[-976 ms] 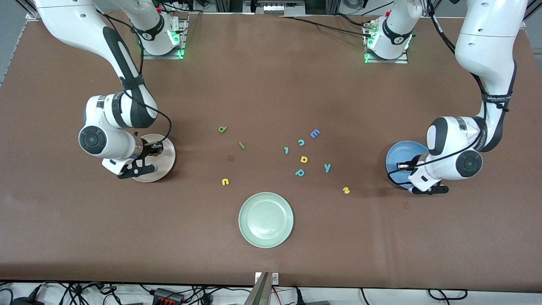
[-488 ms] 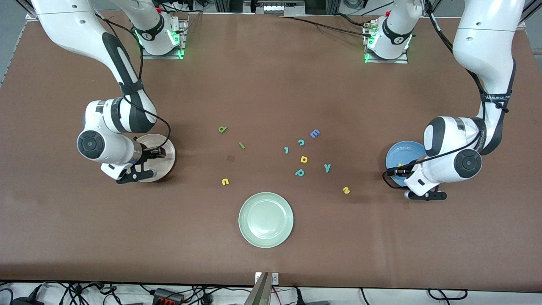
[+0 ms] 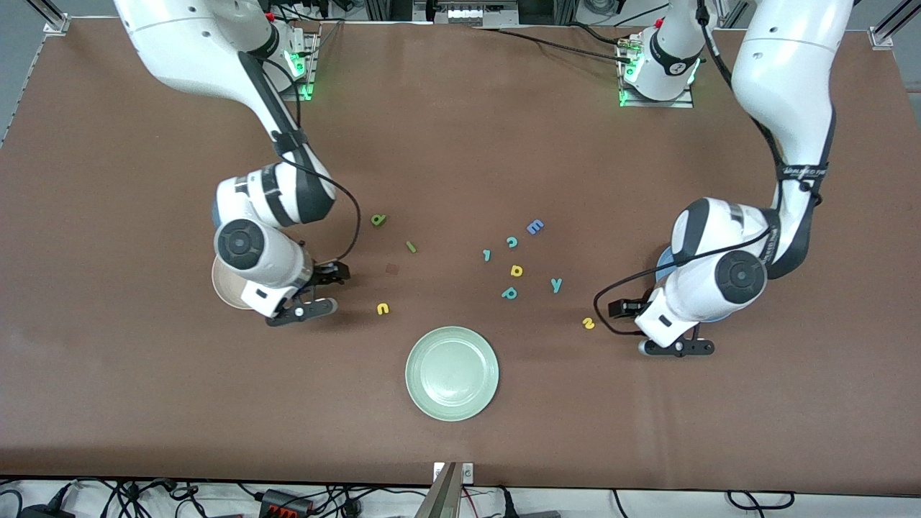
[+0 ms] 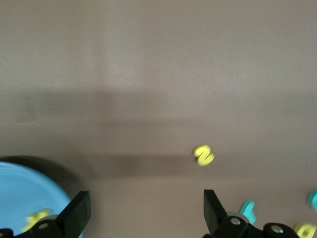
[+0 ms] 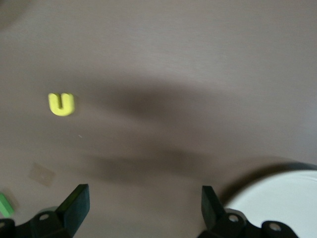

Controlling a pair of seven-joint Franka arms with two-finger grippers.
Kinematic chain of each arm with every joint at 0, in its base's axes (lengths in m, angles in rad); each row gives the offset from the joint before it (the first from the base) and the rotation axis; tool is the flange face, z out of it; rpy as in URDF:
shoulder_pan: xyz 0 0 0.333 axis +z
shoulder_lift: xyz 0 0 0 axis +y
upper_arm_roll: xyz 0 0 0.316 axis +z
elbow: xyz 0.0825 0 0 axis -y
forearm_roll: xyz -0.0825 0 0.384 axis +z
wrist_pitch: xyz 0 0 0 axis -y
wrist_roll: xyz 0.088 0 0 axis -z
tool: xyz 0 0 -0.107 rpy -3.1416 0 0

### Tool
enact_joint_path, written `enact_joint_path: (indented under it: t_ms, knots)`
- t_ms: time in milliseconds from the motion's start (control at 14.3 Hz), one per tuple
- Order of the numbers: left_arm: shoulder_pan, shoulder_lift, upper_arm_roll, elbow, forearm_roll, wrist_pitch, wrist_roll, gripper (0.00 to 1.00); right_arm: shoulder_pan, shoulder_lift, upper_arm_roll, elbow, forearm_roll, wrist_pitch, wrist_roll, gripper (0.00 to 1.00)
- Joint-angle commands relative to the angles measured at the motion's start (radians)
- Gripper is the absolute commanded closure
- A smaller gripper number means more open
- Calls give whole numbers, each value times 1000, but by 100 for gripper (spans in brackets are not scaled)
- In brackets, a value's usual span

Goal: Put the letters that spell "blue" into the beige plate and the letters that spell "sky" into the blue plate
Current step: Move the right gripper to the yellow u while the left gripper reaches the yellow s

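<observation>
My right gripper (image 3: 301, 311) hangs open and empty over bare table between the beige plate (image 3: 224, 288) and the yellow u (image 3: 383, 309). The right wrist view shows that u (image 5: 61, 104), the beige plate's rim (image 5: 277, 198) and my open right gripper (image 5: 143, 210). The green b (image 3: 378, 219) and the green l (image 3: 411, 247) lie nearer the table's middle. The orange e is hidden. My left gripper (image 3: 676, 348), open and empty too, is over the table beside the blue plate (image 3: 660, 267). A yellow k (image 4: 35, 218) lies in the blue plate (image 4: 20, 193). The yellow s (image 3: 588, 323) and the teal y (image 3: 556, 285) lie on the table.
A pale green plate (image 3: 452, 373) stands near the table's front edge. Mid-table lie a teal p (image 3: 509, 293), a yellow a (image 3: 516, 270), a teal c (image 3: 511, 242), another small teal letter (image 3: 487, 255) and a blue m (image 3: 534, 226).
Both arms have swung off their plates toward the table's middle. Both grippers have opened. The yellow k has stayed in the blue plate.
</observation>
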Motion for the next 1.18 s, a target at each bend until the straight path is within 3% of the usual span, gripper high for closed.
enact_joint_path:
  t_ms: [0, 279, 488, 697, 836, 1115]
  knots:
    - [-9, 77, 0, 85, -10, -16, -164, 0, 32, 86, -5, 105, 3, -5, 81, 0]
    - [-46, 103, 11, 99, -7, -13, -260, 0, 98, 158, -8, 213, -4, -3, 196, 0]
    - [-20, 129, 13, 103, -9, 70, -248, 0, 124, 186, -8, 228, -4, 41, 244, 0]
    - [-72, 140, 13, 97, -3, 77, -260, 0, 149, 217, -14, 228, -8, 92, 255, 0]
    - [-96, 148, 13, 97, 0, 77, -260, 0, 152, 232, -18, 230, -17, 98, 255, 19]
    - [-104, 162, 16, 93, 2, 79, -259, 0, 152, 243, -18, 236, -71, 102, 253, 43]
